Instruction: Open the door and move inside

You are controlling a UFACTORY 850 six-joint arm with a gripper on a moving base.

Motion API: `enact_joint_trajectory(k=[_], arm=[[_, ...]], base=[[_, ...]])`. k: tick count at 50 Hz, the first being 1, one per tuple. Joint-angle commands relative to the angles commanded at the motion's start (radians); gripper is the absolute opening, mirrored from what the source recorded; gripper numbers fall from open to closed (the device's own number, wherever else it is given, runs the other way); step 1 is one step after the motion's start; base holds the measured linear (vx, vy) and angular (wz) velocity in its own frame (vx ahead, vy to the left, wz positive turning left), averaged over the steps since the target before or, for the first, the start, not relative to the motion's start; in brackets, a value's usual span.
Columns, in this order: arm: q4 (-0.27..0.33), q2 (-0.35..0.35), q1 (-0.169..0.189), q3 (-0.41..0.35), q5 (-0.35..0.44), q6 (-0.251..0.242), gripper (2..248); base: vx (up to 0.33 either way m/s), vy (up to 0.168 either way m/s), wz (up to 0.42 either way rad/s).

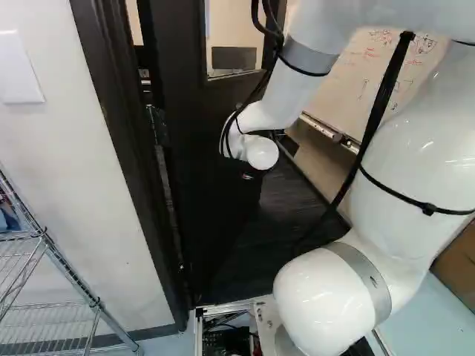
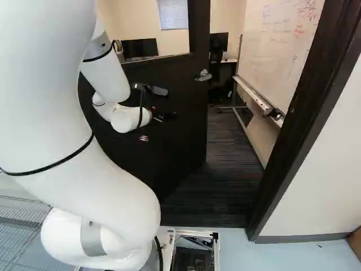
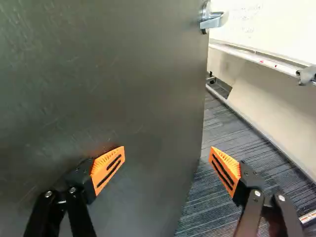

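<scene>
Door stands ajar, swung away from the base, its panel spanning nine to twelve o'clock in the right base view, the gap at four. The arm reaches toward that panel probably so a push can widen the way; the lever handle, at one o'clock from the tool, seems to need no turning now. The tool's fingers are wide apart, nothing clamped between them: one stands before the door's face, though whether it touches I cannot tell; the other, at its three o'clock, shows past the free edge, against the carpet. Driving in likely calls for more swing first, lest the base catch the panel
</scene>
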State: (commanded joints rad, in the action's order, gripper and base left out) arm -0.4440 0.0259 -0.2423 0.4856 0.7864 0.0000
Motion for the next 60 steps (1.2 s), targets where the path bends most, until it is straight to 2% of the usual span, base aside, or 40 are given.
enact_joint_trajectory(k=[42, 60], arm=[[0.001, 0.143, -0.083, 0.153, 0.0, 0.0, 247], [0.04, 0.205, -0.115, 0.224, 0.0, 0.0, 247]], base=[[0.0, 0.0, 0.0], [0.0, 0.0, 0.0]])
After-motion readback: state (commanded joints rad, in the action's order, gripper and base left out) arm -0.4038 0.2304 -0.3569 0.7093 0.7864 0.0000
